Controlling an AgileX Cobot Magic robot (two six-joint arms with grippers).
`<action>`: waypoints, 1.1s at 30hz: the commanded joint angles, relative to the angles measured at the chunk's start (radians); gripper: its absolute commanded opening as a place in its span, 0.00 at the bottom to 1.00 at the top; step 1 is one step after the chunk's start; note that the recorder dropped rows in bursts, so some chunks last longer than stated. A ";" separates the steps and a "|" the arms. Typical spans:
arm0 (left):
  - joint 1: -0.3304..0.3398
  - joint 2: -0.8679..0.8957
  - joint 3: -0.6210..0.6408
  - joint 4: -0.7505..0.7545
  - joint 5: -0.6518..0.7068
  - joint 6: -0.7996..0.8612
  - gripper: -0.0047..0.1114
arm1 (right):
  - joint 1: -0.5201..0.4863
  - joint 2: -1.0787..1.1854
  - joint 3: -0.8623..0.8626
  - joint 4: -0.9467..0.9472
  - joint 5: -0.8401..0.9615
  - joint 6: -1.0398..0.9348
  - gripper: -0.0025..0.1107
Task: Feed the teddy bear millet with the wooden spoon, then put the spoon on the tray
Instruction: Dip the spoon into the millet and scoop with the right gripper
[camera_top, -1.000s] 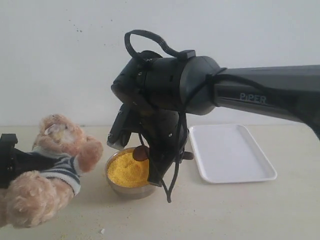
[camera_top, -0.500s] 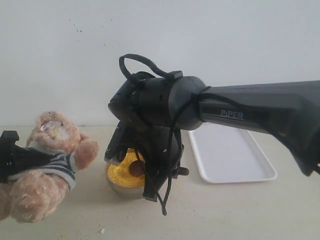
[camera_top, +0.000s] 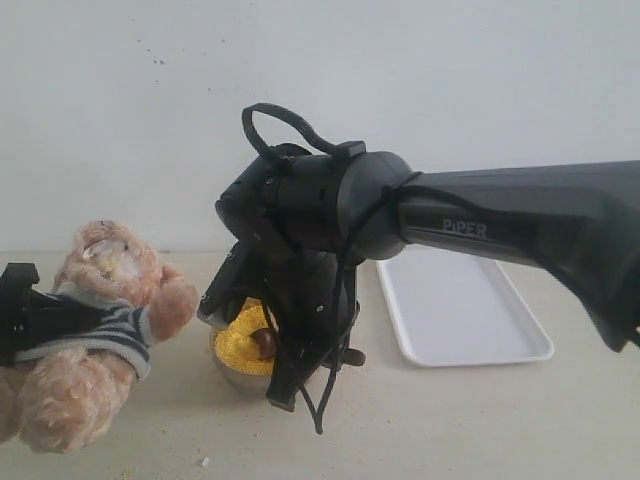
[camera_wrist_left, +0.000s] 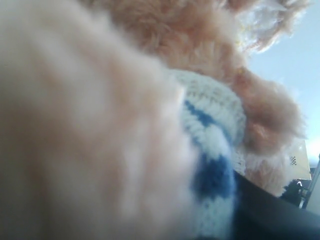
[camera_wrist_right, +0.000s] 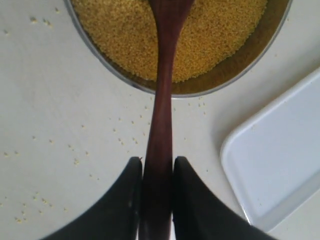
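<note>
The teddy bear (camera_top: 100, 320) hangs at the left in its striped shirt (camera_wrist_left: 210, 150), facing right. My left gripper (camera_top: 45, 320) is shut around its middle, and the bear's fur fills the left wrist view and hides the jaws. My right gripper (camera_wrist_right: 157, 167) is shut on the handle of the wooden spoon (camera_wrist_right: 160, 120). The spoon's dark oval end (camera_top: 264, 343) dips into the millet (camera_wrist_right: 200, 35) in the metal bowl (camera_wrist_right: 245, 60). The white tray (camera_top: 460, 300) lies empty to the right of the bowl.
The bulky black right arm (camera_top: 480, 225) reaches in from the right, above the tray and the bowl. Loose yellow grains (camera_wrist_right: 75, 161) are scattered on the pale table (camera_top: 450, 420) round the bowl. A white wall stands close behind.
The right arm swung left and dropped, lowering the spoon's end into the millet. The bear rose a little and shifted left, then held still.
</note>
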 joint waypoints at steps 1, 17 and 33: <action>-0.001 -0.004 -0.005 -0.017 0.018 0.017 0.07 | -0.001 -0.018 -0.006 -0.002 0.021 0.042 0.02; -0.001 -0.004 0.116 0.225 0.270 -0.043 0.07 | -0.003 -0.106 -0.006 0.023 0.045 0.150 0.02; -0.001 -0.004 0.184 0.358 0.310 -0.149 0.07 | -0.003 -0.219 -0.006 0.047 0.045 0.161 0.02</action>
